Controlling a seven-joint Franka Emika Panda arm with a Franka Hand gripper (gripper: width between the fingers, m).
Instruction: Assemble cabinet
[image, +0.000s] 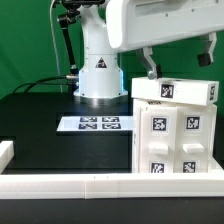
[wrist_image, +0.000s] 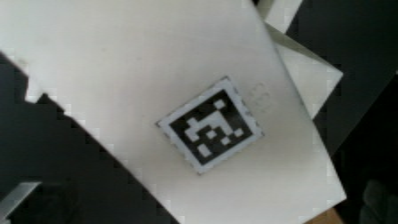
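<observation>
Directly beneath the gripper (image: 178, 57), the cabinet (image: 172, 135) is standing at the exterior view's right, resting on the dark surface (image: 40, 125) just inside the low white border rail (image: 110, 186) that is running along the near edge. Its two dark fingers are hanging spread apart above the cabinet's top panel (image: 175, 92), one toward each end of that panel, and they are pinching nothing (whether the tips are touching the panel or hovering just clear of it cannot be told from this angle). So the relation that matters is vertical: the cabinet is lying straight below the gripper, not off to one side. The top panel's long axis is running across the exterior view from left to right, and the open fingers appear to be lining up along that same direction. In the wrist view, a white tagged face (wrist_image: 214, 124) of the cabinet is filling most of the picture at a slant, very close to the camera, with dark surface showing past its edges. Well apart, toward the robot's base (image: 98, 78), the marker board (image: 95, 124) is lying flat.
</observation>
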